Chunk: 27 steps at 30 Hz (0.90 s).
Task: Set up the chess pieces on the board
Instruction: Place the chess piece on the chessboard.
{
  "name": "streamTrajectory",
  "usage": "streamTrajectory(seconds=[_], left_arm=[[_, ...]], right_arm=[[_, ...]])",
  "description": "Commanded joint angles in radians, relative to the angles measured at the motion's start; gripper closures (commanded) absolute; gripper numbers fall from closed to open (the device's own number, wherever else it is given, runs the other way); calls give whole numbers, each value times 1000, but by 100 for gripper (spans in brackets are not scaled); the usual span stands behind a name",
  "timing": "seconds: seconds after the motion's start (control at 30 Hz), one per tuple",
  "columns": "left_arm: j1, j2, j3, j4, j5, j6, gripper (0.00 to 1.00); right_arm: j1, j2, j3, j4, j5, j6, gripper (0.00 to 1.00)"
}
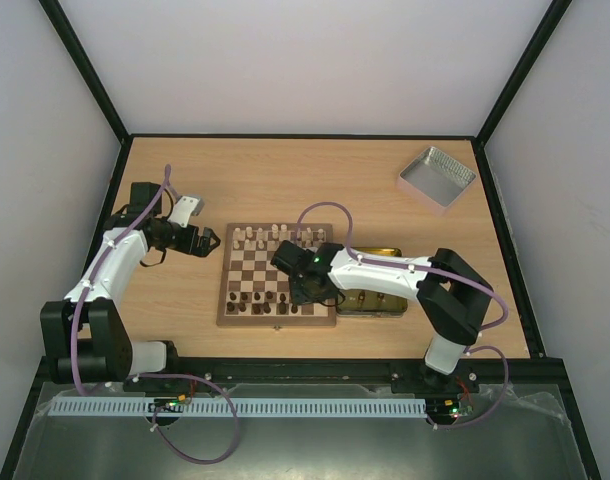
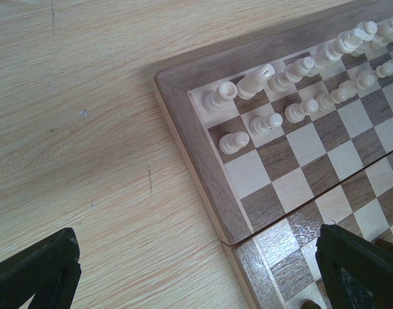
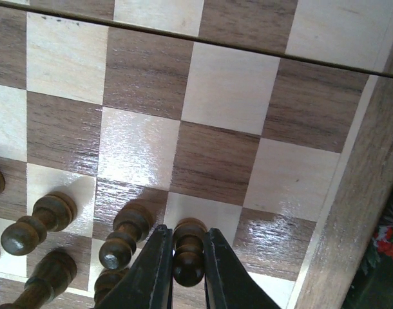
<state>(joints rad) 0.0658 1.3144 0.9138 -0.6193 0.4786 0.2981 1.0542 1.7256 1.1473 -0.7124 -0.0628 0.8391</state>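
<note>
Here, the right hand (image 3: pixel 187 238) is closed narrowly on a dark pawn (image 3: pixel 189 270), which is gripped by its upper body so that the base can be stood squarely on a square near the board's (image 1: pixel 225 285) right edge. Whether it already rests there cannot be told. Other dark pieces (image 3: pixel 38 222) stand just beside it, and the pale pieces (image 2: pixel 266 122) are lined along the far rows. The left hand (image 1: pixel 203 242) is held wide and empty over the tabletop (image 1: pixel 285 180) beside the board's left edge, presumably out of the working arm's way.

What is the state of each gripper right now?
Left gripper: open, holding nothing.
Right gripper: closed on a dark piece.
</note>
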Motion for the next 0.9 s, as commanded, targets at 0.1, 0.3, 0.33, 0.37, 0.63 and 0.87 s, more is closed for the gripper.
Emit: streamTrajectory(seconds=[0.1,0.3,0.33,0.37,0.63,0.87], left_arm=[[-3,-17,-12,-8,14,4,1],[-3,-16,-12,-8,15,5,1],[-3,-15,-12,-8,14,4,1],[-4,-16,-12,-8,15,4,1],[-4,-17,-12,-8,14,3,1],[-4,-14,-10,-8,15,3,1]], right_arm=[[8,16,19,4,7,15,82],[8,10,22,5,9,18,77],[9,9,24,3,11,18,76],[8,6,26,1,14,18,76],[4,-30,124,-103,147,13,72],[-126,-162,58,-151,211,0,72]])
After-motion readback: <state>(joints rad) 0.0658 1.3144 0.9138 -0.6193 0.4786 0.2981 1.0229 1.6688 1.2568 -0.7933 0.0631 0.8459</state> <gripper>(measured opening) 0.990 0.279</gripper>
